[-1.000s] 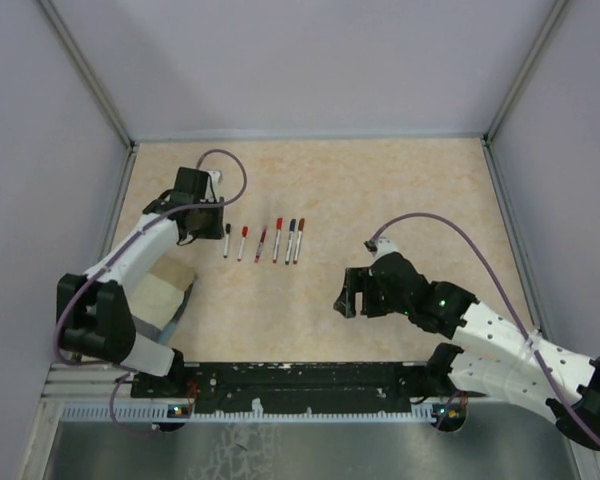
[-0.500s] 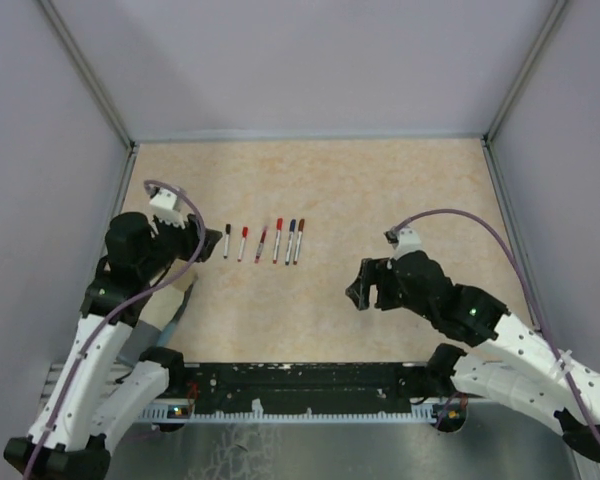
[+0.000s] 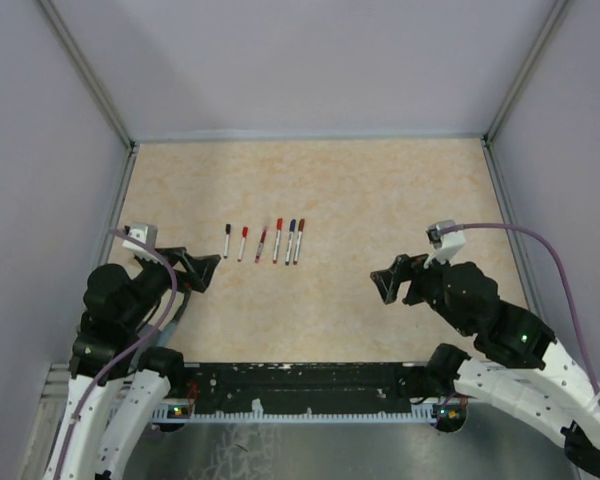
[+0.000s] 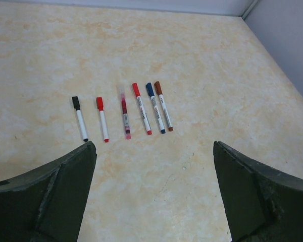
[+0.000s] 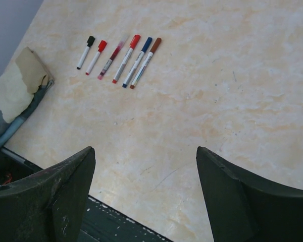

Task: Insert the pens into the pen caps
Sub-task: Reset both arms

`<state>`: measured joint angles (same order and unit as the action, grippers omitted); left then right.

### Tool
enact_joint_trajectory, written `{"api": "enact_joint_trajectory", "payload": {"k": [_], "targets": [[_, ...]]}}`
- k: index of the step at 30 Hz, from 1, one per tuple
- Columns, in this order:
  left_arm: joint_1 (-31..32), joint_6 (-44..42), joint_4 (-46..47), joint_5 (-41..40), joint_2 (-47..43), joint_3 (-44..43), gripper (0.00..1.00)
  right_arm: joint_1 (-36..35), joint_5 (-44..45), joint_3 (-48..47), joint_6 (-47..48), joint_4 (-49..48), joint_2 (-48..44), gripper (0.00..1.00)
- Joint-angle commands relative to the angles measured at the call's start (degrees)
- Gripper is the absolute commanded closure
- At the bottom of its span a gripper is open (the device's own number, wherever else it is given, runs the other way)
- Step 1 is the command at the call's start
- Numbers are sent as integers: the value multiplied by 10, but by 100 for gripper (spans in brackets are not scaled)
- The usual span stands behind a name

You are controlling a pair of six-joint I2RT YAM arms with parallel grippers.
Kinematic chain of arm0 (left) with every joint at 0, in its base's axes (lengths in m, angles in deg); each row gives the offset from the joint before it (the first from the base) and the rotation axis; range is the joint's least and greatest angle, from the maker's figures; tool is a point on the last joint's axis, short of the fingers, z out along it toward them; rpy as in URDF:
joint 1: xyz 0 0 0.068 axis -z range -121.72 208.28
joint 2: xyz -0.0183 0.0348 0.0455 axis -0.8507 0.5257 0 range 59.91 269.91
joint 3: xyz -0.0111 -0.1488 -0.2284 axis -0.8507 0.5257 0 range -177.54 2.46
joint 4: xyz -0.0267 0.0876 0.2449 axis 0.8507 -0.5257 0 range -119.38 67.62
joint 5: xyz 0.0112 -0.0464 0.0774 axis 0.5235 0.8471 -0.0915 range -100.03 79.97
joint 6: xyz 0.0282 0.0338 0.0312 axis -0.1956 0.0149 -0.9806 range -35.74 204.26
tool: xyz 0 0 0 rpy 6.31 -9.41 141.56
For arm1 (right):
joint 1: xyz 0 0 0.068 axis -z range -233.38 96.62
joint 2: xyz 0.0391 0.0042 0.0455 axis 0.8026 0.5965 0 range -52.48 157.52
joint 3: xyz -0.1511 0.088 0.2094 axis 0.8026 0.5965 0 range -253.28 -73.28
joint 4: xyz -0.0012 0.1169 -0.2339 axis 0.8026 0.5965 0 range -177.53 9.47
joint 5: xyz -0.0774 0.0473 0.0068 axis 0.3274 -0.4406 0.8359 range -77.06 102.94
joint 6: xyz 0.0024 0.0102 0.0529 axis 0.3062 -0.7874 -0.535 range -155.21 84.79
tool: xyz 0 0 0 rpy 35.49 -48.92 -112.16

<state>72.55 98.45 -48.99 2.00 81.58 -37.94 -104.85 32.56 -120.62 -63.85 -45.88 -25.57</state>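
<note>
- The left arm is folded back over its base, elbow tucked. Its black two-finger left gripper (image 4: 154, 146) points at the row of thin white-barrelled pens (image 4: 141, 108) from the near-left side of that row and stands well apart from it.
- The left jaws stand spread wide, released, with only bare tabletop between them.
- The right arm is raised, on the near-right side of the row. The right gripper (image 5: 145, 151) faces the pens from well apart, its jaws likewise spread wide and holding nothing.
- Six pens lie side by side on the beige marbled tabletop (image 3: 380, 190), all roughly parallel. The two at the left end of the row are shorter.
- Short coloured pen caps (image 4: 76, 103) show at the pens' far ends: black, red, then a pale blurred one I cannot make out, then red, dark blue and dark red.
- A crumpled cream cloth (image 5: 17, 83) lies to the near left of the row, partly over a grey-blue strip.
- A second ago the left gripper hung just beside the black-capped pen at the row's left end, with its jaws narrower. It has since pulled back towards its base and opened fully.
- The right gripper has also drawn back, further right of the row, with its jaws as wide as before.
- The six pens lie where they lay a second ago.
</note>
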Motion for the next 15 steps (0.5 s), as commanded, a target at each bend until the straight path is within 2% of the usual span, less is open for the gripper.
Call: {"api": "enact_joint_trajectory", "payload": {"k": [1,9,15], "targets": [[-2,27,13,-31,-20,13,0,0,46,-16,49,2,-27,20],[-2,35,8,-31,-12,13,0,0,42,0,60,-14,-58,19],[-2,37,8,-37,-9,13,0,0,37,3,61,-17,-48,19]]}}
